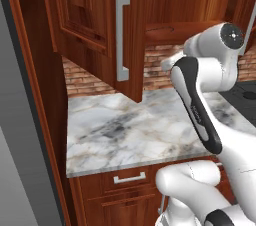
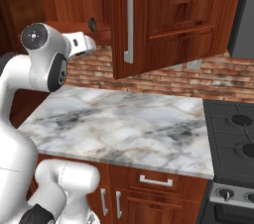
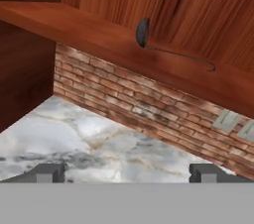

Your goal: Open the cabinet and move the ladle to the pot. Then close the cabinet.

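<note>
Marble counter point(image 2: 124, 124) lies below. One cabinet point(image 2: 163, 20) door is swung open so the ladle point(image 3: 168, 49) on its bottom board can be reached. Gripper point(image 3: 128, 172) fingers are spread wide, nothing held.

I see marble counter point(image 2: 124, 124) | brick backsplash point(image 3: 149, 114) behind it | stove point(image 2: 233, 134) at my right | base drawer pull point(image 1: 129, 177) below

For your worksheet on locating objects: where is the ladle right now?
In the hand view the ladle lies on the open cabinet's bottom shelf, bowl toward the left, above the brick wall; in the right base view its bowl shows just left of the open door.
</note>
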Robot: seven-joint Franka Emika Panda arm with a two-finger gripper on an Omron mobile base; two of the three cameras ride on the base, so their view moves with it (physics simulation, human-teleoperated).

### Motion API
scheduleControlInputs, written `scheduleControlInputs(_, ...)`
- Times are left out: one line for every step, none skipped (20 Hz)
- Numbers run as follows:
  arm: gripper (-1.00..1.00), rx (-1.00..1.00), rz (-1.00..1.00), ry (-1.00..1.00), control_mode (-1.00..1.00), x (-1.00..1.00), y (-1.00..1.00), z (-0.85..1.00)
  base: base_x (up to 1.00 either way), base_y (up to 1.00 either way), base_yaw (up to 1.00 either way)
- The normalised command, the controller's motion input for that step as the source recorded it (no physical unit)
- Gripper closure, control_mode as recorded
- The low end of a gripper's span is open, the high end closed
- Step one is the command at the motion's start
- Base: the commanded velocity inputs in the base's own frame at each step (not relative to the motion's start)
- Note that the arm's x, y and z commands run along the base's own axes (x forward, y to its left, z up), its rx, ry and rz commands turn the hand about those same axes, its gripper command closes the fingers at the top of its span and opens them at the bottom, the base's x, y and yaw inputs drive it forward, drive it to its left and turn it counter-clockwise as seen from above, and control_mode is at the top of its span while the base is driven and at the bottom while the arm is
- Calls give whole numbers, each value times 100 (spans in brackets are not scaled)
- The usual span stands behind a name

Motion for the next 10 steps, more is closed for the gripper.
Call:
scheduleControlInputs(-100, -3, 0, 0, -100, 49, 0, 0, 0, 0, 0)
scheduleControlInputs(-100, -3, 0, 0, -100, 45, 0, 0, 0, 0, 0)
scheduleControlInputs(-100, -3, 0, 0, -100, 46, -1, 0, 0, 0, 0)
scheduleControlInputs(-100, -3, 0, 0, -100, 44, 0, 0, 0, 0, 0)
scheduleControlInputs(-100, -3, 0, 0, -100, 43, 0, 0, 0, 0, 0)
scheduleControlInputs(-100, -3, 0, 0, -100, 44, 0, 0, 0, 0, 0)
scheduleControlInputs(-100, -3, 0, 0, -100, 43, 0, 0, 0, 0, 0)
scheduleControlInputs(-100, -3, 0, 0, -100, 43, 0, -3, 0, 0, 0)
scheduleControlInputs(-100, -3, 0, 0, -100, 39, 0, -3, 0, 0, 0)
scheduleControlInputs(-100, -3, 0, 0, -100, 37, 0, -4, 0, 0, 0)
